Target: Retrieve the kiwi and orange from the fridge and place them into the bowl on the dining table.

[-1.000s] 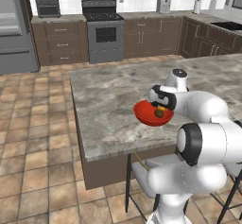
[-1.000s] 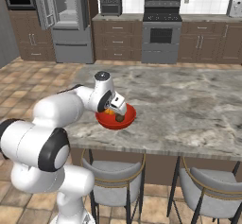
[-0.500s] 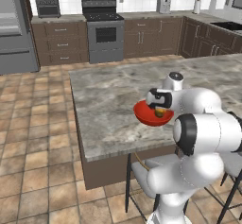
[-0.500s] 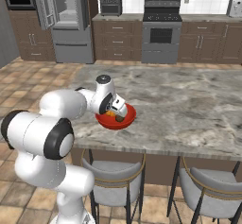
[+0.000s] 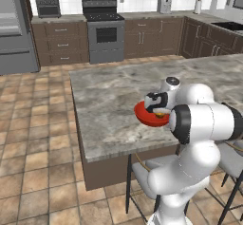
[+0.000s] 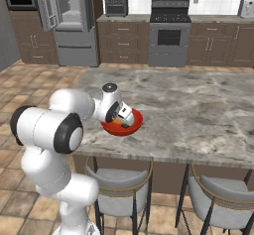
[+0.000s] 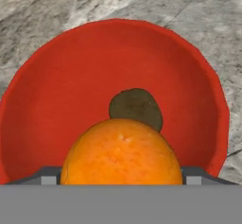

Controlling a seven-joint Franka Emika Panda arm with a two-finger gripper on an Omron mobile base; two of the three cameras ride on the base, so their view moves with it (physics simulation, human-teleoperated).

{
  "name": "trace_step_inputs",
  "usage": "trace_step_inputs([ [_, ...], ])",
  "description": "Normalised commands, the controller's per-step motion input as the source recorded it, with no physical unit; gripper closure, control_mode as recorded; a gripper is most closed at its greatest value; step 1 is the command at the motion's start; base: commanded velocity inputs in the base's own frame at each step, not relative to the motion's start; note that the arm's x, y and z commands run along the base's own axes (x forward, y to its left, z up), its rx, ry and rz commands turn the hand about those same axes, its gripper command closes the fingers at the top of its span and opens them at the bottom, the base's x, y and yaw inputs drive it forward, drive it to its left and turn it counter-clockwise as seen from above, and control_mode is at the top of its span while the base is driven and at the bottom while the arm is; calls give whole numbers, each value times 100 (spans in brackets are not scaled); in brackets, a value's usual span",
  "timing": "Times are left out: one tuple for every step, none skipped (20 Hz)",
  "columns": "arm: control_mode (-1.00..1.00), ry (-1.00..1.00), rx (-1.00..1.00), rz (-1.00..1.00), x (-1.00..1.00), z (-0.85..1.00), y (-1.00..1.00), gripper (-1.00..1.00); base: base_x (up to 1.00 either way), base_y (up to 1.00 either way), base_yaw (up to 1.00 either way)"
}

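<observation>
Gripper (image 5: 156,106) sits directly over the bowl (image 5: 145,117), right of centre in the left base view, with its jaws spread wide apart. Whether the jaws touch the orange (image 7: 122,151) cannot be told; the fruit lies between the two dark finger tips at the bottom edge of the hand view.

Materials and shapes:
- The orange is round, bright and finely dimpled.
- The kiwi (image 7: 136,106) is a dull brown oval with a matte skin, lying in the bowl beyond the orange and partly hidden by it.
- The bowl is shallow, round, smooth and uniformly red.
- The dining table (image 6: 198,115) has a grey speckled stone top with darker veining on a dark brown base.

Differences between views:
- The hand view shows both fruits inside the bowl; the kiwi appears at centre frame.
- The right base view shows a sliver of orange (image 6: 117,122) inside the bowl rim (image 6: 134,129) beside the gripper (image 6: 122,116), and the fridge (image 6: 74,28) at upper left with a door standing open on pale shelves.
- The left base view shows a grey fridge panel (image 5: 14,29) at the upper left edge.
</observation>
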Motion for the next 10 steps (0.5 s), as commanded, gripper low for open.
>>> trace_step_inputs([
  [-100, 0, 0, -2, 25, -17, 2, 100, 0, 0, 0],
  [-100, 0, 0, -2, 24, -13, 1, 100, 0, 0, 0],
  [-100, 0, 0, -3, 22, -9, 1, 100, 0, 0, 0],
  [-100, 0, 0, -3, 20, -8, 3, -100, 0, 0, 0],
  [-100, 0, 0, -3, 20, -7, 4, -100, 0, 0, 0],
  [-100, 0, 0, -3, 19, -7, 4, -100, 0, 0, 0],
  [-100, 0, 0, -3, 18, -4, 2, -100, 0, 0, 0],
  [-100, 0, 0, -3, 16, -3, 3, -100, 0, 0, 0],
  [-100, 0, 0, -3, 16, -2, 2, -100, 0, 0, 0],
  [-100, 0, 0, -3, 18, 0, 3, -100, 0, 0, 0],
])
